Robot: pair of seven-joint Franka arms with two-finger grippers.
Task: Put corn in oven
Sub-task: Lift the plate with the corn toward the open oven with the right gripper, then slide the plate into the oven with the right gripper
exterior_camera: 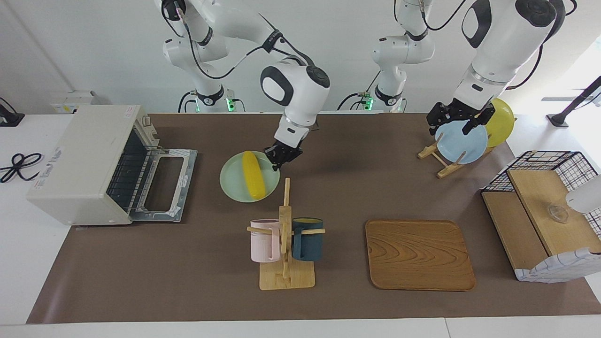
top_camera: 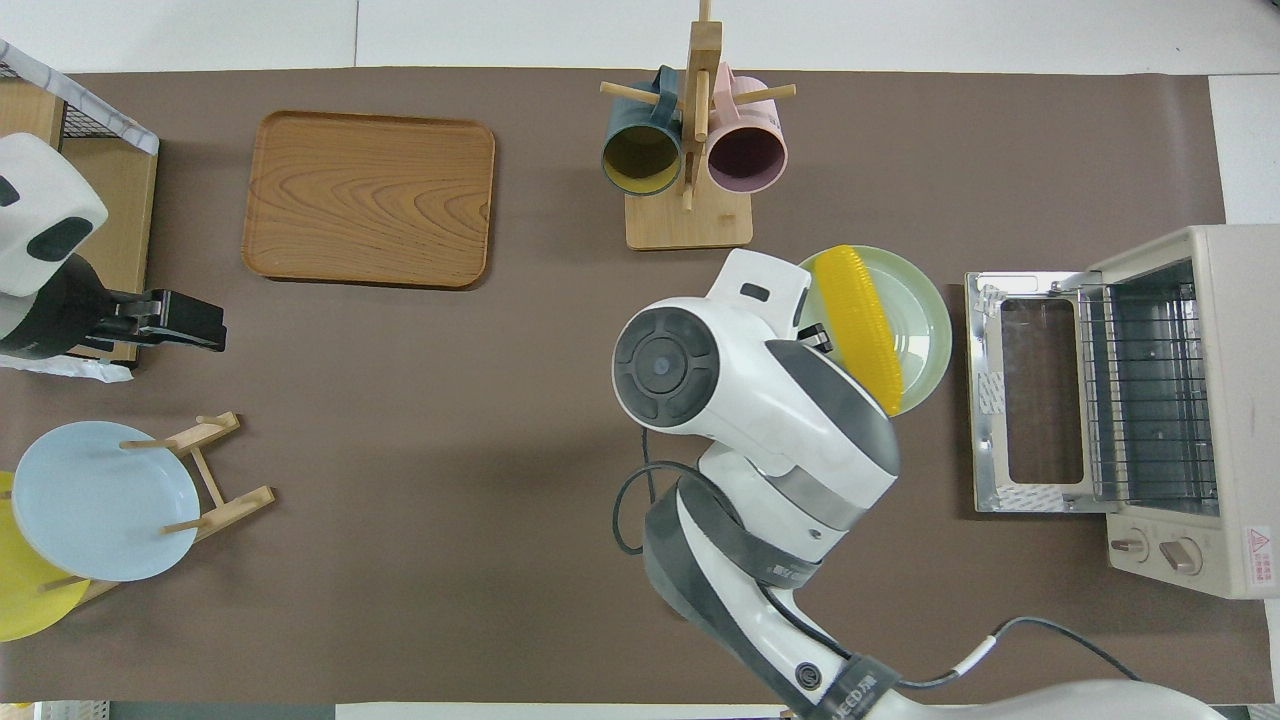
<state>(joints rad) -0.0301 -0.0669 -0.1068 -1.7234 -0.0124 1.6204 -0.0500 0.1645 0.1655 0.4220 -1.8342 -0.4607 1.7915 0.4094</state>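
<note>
The yellow corn [exterior_camera: 253,180] [top_camera: 860,325] lies on a pale green plate [exterior_camera: 232,184] [top_camera: 922,318]. My right gripper [exterior_camera: 280,159] is shut on the rim of that plate at the edge away from the oven, and holds it raised over the mat between the mug rack and the oven's door. In the overhead view the right wrist hides the grip. The cream-white oven [exterior_camera: 80,155] [top_camera: 1225,400] stands at the right arm's end of the table with its door [exterior_camera: 164,185] [top_camera: 1030,390] dropped open and the wire rack showing. My left gripper [exterior_camera: 458,123] [top_camera: 190,325] hangs open over the mat between the plate rack and the wooden tray.
A wooden mug rack [exterior_camera: 285,249] with a pink and a dark blue mug stands beside the carried plate, farther from the robots. A wooden tray [exterior_camera: 419,253], a wire basket shelf [exterior_camera: 544,211], and a rack with a blue plate [exterior_camera: 462,143] and a yellow plate [exterior_camera: 502,119] are toward the left arm's end.
</note>
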